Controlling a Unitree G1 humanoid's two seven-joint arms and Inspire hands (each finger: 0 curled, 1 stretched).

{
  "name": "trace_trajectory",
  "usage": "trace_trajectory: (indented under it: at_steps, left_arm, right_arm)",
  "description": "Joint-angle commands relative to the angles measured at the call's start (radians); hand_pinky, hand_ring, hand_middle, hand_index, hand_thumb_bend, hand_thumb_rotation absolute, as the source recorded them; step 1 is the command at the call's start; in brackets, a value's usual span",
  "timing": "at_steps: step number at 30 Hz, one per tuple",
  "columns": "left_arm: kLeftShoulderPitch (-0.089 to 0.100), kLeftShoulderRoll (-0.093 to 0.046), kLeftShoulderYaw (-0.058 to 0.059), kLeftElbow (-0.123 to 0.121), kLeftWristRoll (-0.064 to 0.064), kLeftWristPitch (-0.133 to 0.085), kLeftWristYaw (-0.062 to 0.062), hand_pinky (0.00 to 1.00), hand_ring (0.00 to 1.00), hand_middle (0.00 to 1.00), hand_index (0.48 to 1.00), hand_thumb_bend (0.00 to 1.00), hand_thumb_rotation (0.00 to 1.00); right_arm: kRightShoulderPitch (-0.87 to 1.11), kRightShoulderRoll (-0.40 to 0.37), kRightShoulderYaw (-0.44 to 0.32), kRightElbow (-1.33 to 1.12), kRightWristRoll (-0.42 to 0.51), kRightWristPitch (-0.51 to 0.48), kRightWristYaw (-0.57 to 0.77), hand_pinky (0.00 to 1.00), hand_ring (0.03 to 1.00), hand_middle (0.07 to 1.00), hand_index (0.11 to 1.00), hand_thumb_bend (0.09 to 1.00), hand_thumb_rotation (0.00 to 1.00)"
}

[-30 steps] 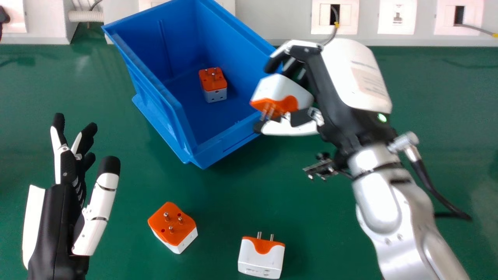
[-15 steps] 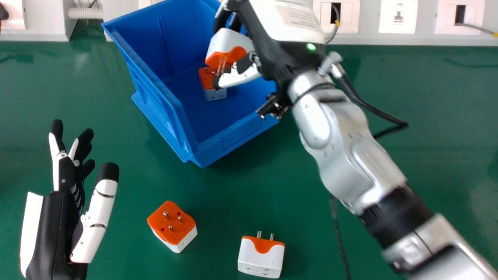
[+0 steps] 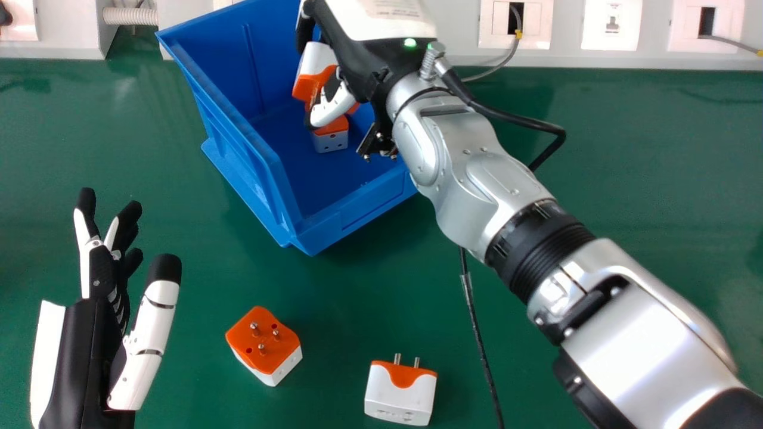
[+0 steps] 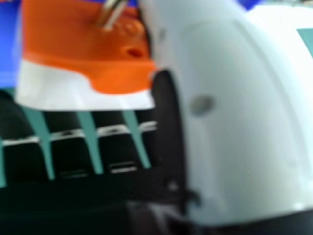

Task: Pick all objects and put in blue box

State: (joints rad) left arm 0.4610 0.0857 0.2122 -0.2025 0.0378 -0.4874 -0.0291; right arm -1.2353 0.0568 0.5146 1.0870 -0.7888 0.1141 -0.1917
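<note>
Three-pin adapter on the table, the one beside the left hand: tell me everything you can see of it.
The three-pin adapter is a compact block, orange above and white below, apparently hard plastic. Three metallic pins stand up from its orange face, which also has small dark holes. It rests pins-up on the green table, turned at an angle, between the open left hand and the two-pin adapter, outside the blue box. Apart from the table, nothing appears to touch it.

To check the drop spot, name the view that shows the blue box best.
The head view: the blue box's near wall and much of its inside are visible, though the right hand covers part. The right hand view has blue patches beyond the held adapter.
</note>
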Motion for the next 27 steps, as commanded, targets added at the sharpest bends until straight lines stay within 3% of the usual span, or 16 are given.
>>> trace_trajectory:
  at_steps: [1, 3, 7, 12, 13, 14, 17, 18, 20, 22, 27]
  left_arm:
    - [0.011, -0.009, -0.005, -0.03, -0.005, -0.015, 0.008, 0.94, 0.96, 0.96, 0.95, 0.49, 0.82]
    - [0.013, -0.013, -0.008, -0.033, -0.008, -0.01, 0.007, 0.94, 0.96, 0.95, 0.947, 0.49, 0.81]
    - [0.015, -0.024, -0.008, -0.037, 0.0, -0.008, 0.014, 0.94, 0.96, 0.95, 0.94, 0.49, 0.8]
    - [0.014, -0.022, -0.005, -0.028, 0.011, -0.021, 0.022, 0.94, 0.95, 0.94, 0.934, 0.49, 0.82]
    - [0.014, -0.024, -0.006, -0.03, 0.008, -0.017, 0.023, 0.94, 0.95, 0.94, 0.933, 0.49, 0.82]
    - [0.014, -0.025, -0.008, -0.031, 0.006, -0.014, 0.023, 0.93, 0.95, 0.94, 0.931, 0.5, 0.82]
    - [0.013, -0.026, -0.012, -0.033, 0.008, -0.009, 0.025, 0.94, 0.95, 0.94, 0.933, 0.51, 0.82]
    - [0.012, -0.026, -0.013, -0.033, 0.01, -0.009, 0.026, 0.93, 0.95, 0.94, 0.934, 0.51, 0.82]
    - [0.005, -0.023, -0.011, -0.023, 0.016, -0.018, 0.028, 0.92, 0.95, 0.94, 0.933, 0.52, 0.83]
    - [-0.001, -0.019, -0.01, -0.015, 0.017, -0.024, 0.028, 0.92, 0.95, 0.95, 0.934, 0.53, 0.83]
    - [0.0, -0.021, -0.009, -0.021, 0.016, -0.014, 0.029, 0.93, 0.95, 0.95, 0.934, 0.53, 0.83]
  right_arm:
    - [-0.071, 0.006, 0.018, 0.029, -0.009, -0.026, -0.039, 0.28, 0.434, 0.55, 0.539, 0.487, 0.0]
    - [-0.077, 0.007, 0.032, 0.059, -0.01, -0.047, -0.047, 0.29, 0.438, 0.56, 0.524, 0.487, 0.0]
    - [-0.054, 0.019, -0.005, 0.074, 0.054, -0.097, -0.067, 0.29, 0.443, 0.558, 0.525, 0.487, 0.0]
    - [-0.04, 0.046, -0.035, 0.091, 0.116, -0.056, -0.028, 0.29, 0.436, 0.524, 0.569, 0.486, 0.0]
    - [-0.037, 0.046, -0.028, 0.092, 0.114, -0.052, -0.026, 0.41, 0.56, 0.635, 0.534, 0.491, 0.06]
    - [-0.034, 0.042, -0.016, 0.093, 0.106, -0.054, -0.024, 0.52, 0.671, 0.735, 0.676, 0.472, 0.03]
    - [-0.021, 0.026, 0.021, 0.084, 0.08, -0.065, -0.025, 0.68, 0.821, 0.868, 0.85, 0.395, 0.06]
    - [-0.018, 0.023, 0.027, 0.081, 0.08, -0.065, -0.023, 0.72, 0.848, 0.895, 0.886, 0.447, 0.05]
    - [-0.014, 0.019, 0.029, 0.076, 0.086, -0.062, -0.014, 0.75, 0.876, 0.926, 0.921, 0.558, 0.04]
    - [-0.009, 0.015, 0.031, 0.07, 0.087, -0.063, -0.012, 0.76, 0.884, 0.935, 0.929, 0.613, 0.02]
    - [0.002, 0.008, 0.034, 0.055, 0.086, -0.055, -0.006, 0.76, 0.888, 0.942, 0.941, 0.625, 0.06]
